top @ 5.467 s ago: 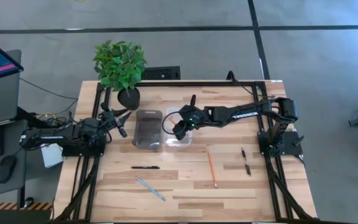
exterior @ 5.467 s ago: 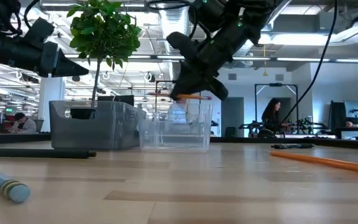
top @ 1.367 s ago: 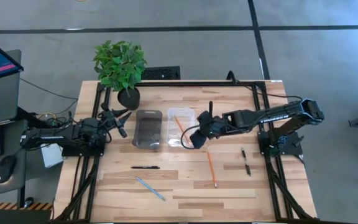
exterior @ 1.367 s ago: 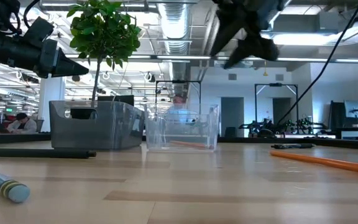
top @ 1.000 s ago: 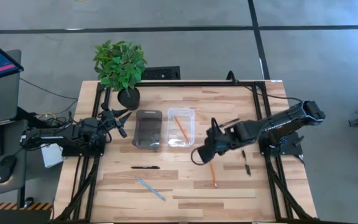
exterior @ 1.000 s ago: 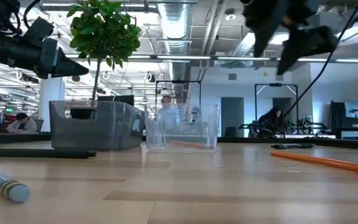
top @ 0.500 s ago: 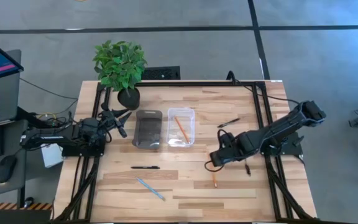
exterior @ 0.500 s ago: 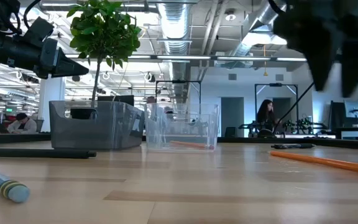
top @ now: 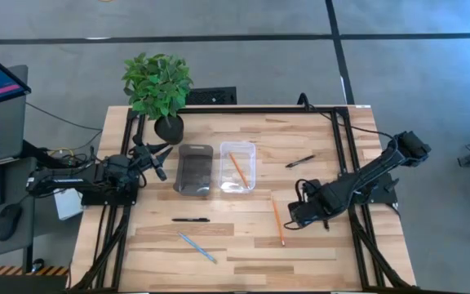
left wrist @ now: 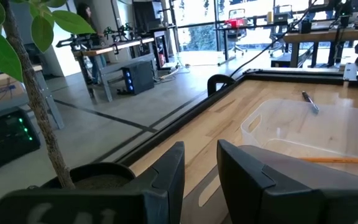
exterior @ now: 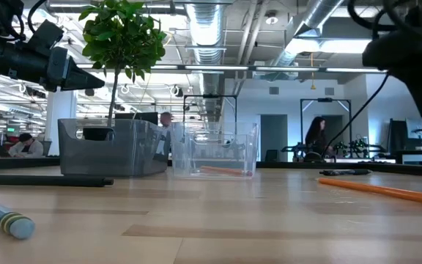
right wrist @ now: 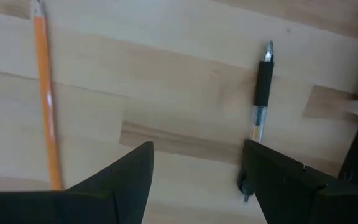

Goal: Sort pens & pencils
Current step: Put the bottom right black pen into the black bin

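An orange pencil (right wrist: 45,106) is seen at ten o'clock of the spread right gripper (right wrist: 194,180), a black pen (right wrist: 261,99) at one o'clock.

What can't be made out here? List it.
- Dark tray's contents: too dark in the high view, hidden by its wall in the low view.
- Pen under the right end effector: lower end hidden by a finger.
- Light blue pencil: cut off by the low view's edge.

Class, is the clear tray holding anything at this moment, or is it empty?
Not empty. The clear tray holds one orange pencil lying on its floor, seen from above and through its wall in the low view.
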Motion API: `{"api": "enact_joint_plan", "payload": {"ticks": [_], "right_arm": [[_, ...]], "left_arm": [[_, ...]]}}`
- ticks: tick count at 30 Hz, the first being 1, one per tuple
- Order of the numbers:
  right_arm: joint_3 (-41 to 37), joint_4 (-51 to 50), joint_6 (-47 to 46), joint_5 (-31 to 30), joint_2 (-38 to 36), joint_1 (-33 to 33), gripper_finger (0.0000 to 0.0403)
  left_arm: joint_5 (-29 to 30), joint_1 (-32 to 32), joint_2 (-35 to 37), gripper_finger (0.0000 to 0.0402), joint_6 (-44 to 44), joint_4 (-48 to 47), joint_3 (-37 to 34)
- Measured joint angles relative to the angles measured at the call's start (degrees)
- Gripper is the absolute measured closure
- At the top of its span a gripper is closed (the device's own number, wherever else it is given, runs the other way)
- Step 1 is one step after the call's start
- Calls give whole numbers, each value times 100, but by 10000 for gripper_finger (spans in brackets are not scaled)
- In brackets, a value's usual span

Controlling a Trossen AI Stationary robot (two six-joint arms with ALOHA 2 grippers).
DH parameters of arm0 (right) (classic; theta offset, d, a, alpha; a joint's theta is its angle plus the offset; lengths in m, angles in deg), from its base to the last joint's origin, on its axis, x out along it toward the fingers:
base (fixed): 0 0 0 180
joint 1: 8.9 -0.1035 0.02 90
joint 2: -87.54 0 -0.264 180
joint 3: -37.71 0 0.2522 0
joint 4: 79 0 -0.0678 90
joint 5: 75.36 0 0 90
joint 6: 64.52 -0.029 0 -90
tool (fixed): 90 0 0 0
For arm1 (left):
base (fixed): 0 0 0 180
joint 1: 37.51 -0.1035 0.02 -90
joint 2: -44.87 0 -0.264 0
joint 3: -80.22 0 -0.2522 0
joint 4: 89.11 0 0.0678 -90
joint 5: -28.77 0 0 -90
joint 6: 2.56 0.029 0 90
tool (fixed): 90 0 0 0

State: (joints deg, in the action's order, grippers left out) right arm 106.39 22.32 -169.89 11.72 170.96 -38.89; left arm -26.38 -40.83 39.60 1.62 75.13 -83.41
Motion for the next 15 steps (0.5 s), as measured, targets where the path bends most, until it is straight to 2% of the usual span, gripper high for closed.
{"api": "enact_joint_plan", "payload": {"ticks": [3,11,15], "right_arm": [[-2,174,-181,-11,-84,-12,131],[7,2361,509,-334,411,89,131],[4,2472,532,-442,705,190,131]], "left_arm": [[1,0,-1,316,51,0,0],[0,1,-1,316,167,0,0],[0,1,2,316,270,0,0]]}}
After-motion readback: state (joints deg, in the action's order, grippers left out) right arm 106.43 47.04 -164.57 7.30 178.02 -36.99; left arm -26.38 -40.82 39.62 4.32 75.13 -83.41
